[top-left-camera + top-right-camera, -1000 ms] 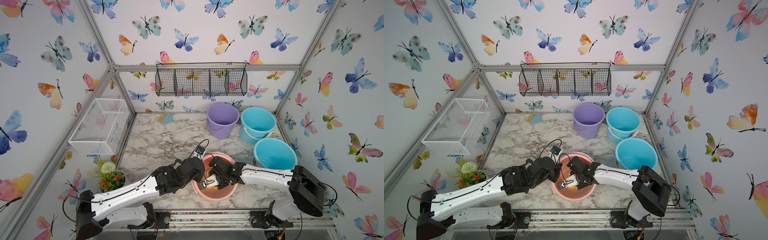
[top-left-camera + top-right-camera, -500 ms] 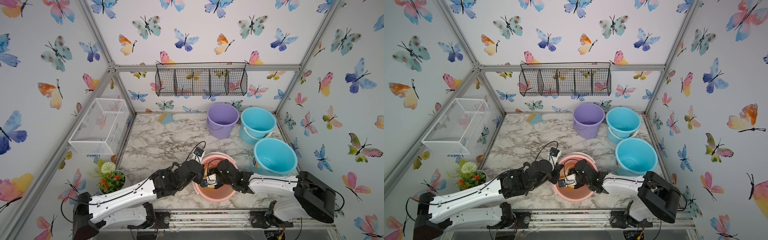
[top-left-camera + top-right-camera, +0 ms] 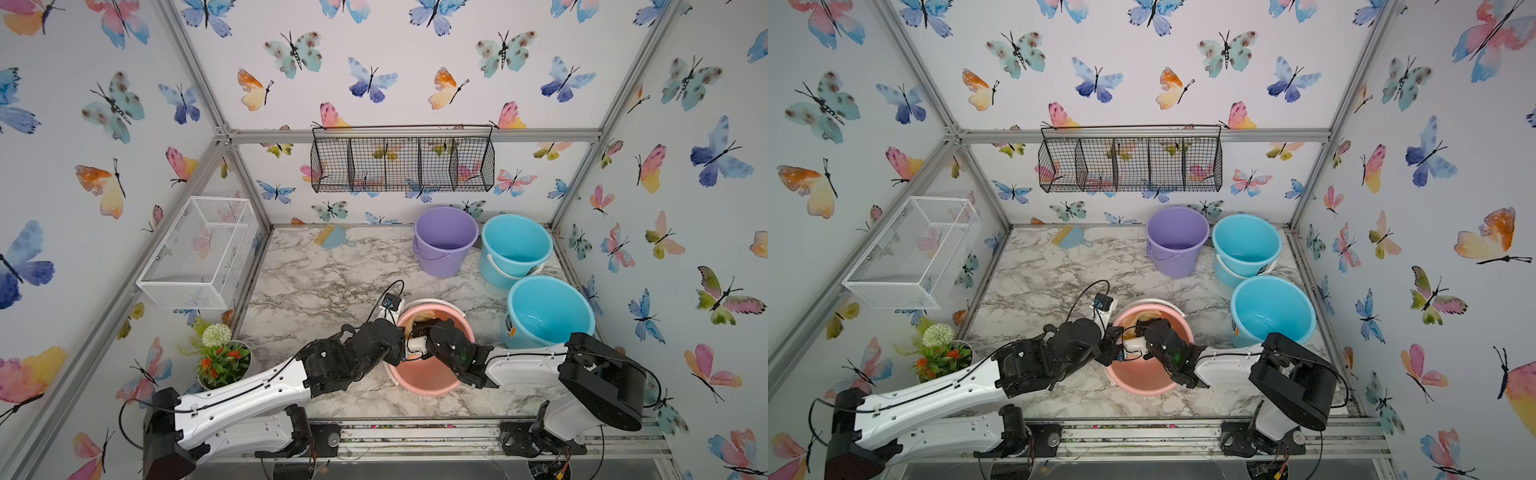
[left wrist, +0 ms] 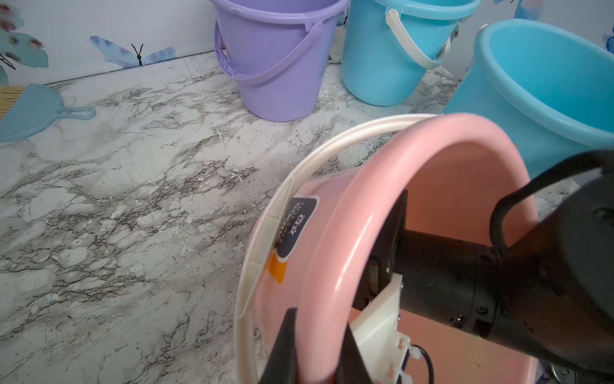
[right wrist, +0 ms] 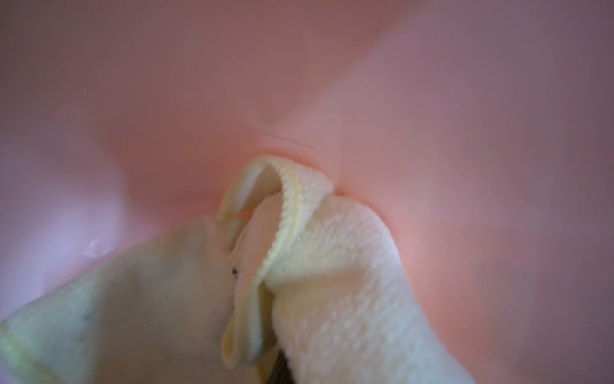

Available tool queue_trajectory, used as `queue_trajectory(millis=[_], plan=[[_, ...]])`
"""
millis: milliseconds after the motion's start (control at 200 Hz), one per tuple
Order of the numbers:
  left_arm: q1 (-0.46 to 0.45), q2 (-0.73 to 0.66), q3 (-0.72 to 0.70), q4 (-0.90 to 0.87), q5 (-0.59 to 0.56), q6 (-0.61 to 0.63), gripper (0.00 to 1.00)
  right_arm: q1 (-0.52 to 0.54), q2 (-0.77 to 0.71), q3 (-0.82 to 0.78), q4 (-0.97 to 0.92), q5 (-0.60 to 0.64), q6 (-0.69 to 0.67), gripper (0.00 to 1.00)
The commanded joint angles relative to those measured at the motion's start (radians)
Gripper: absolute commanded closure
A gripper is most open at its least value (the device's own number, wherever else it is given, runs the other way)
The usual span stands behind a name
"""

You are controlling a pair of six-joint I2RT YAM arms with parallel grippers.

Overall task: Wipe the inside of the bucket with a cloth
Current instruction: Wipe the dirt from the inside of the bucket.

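Cloth (image 5: 332, 282), clamped in right claw (image 3: 422, 328), has slid tip-first to bucket (image 3: 428, 380) wall; left claw (image 4: 315, 352) pinches rim (image 4: 319, 259).

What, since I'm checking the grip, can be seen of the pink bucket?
The pink bucket, on the marble table, is glossy plastic with a rolled rim, a white handle lying along it and a dark label outside. The left gripper clamps its rim; the right gripper holds the cloth against its inner wall.
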Motion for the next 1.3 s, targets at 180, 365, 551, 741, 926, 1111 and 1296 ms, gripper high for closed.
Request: queue_trajectory(millis=[180,365,551,741,926,1111,1296], plan=[[-0.005,-0.033,0.010,0.028,0.037,-0.050,1.00,0.006,-0.031,0.132,-0.471,0.115,-0.010,0.98],[-0.006,-0.036,0.009,0.024,0.038,-0.050,1.00,0.006,-0.024,0.233,-0.854,0.031,0.087,0.98],[-0.007,-0.035,0.006,0.025,0.043,-0.048,1.00,0.006,0.011,0.353,-1.171,-0.179,0.169,0.98],[-0.007,-0.022,0.010,0.024,0.047,-0.037,1.00,0.006,0.058,0.423,-1.318,-0.435,0.192,0.98],[-0.007,-0.016,0.015,0.022,0.046,-0.033,1.00,0.006,0.073,0.402,-1.232,-0.579,0.209,0.98],[-0.007,-0.018,0.009,0.022,0.045,-0.043,1.00,0.005,-0.013,0.251,-0.866,-0.668,0.250,0.98],[-0.007,-0.022,0.004,0.025,0.050,-0.051,1.00,0.006,-0.039,0.125,-0.478,-0.661,0.322,0.98]])
